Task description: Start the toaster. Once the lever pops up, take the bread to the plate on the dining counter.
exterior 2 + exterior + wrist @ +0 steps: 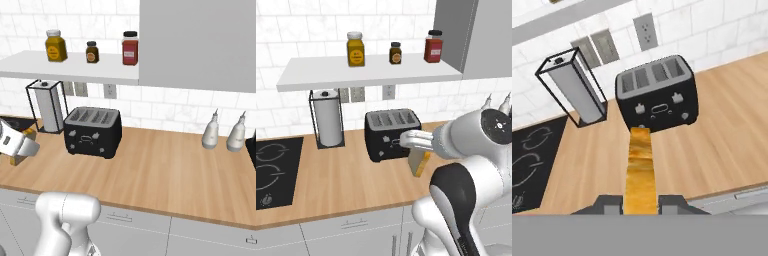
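Your fingers (671,201) are narrowed to a slim gap and clamped on the bread (640,170), one on each face of the slice, which runs edge-on out from the gripper (641,202). You hold that slice in the air in front of the toaster (657,93), clear of its four slots, above the wooden counter (727,125). A paper towel holder (574,89) stands to the toaster's left, beside the black cooktop (532,160).
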